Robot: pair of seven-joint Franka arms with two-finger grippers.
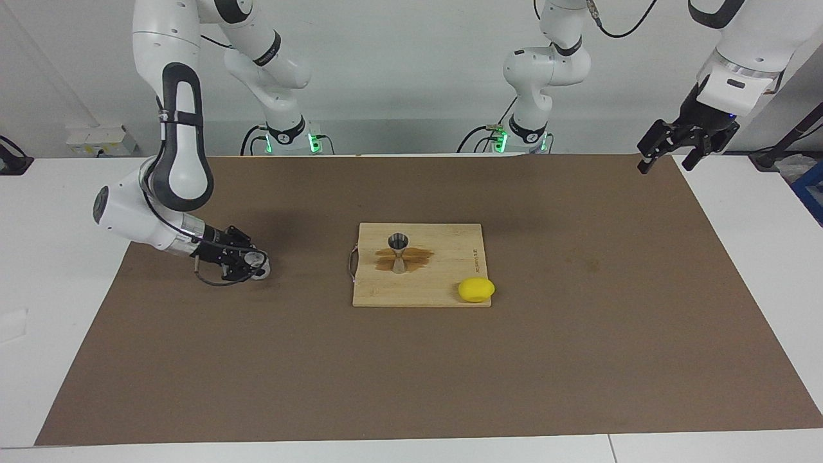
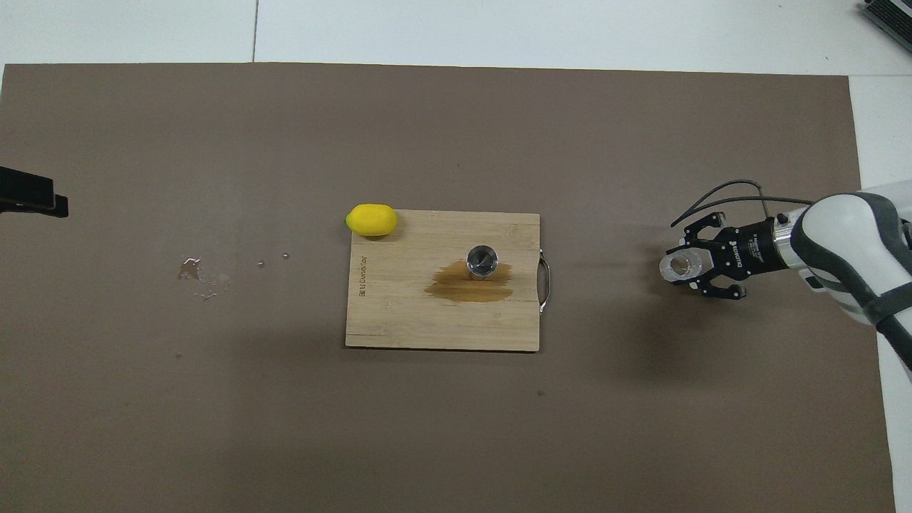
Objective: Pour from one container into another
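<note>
The clear cup (image 1: 258,260) (image 2: 679,265) stands upright on the brown mat, toward the right arm's end of the table, well away from the cutting board. My right gripper (image 1: 256,262) (image 2: 682,266) lies low and level over the mat, its fingers opening around the cup. The steel jigger (image 1: 398,252) (image 2: 482,260) stands upright on the wooden cutting board (image 1: 443,283) (image 2: 399,320), on a dark wet stain. My left gripper (image 1: 665,164) waits open, raised near the middle of the mat's edge at the left arm's end.
A yellow lemon (image 1: 476,289) (image 2: 371,219) rests at the board's corner farthest from the robots, on the left arm's side. Small water drops (image 2: 203,274) lie on the mat toward the left arm's end. The board has a metal handle (image 2: 545,285).
</note>
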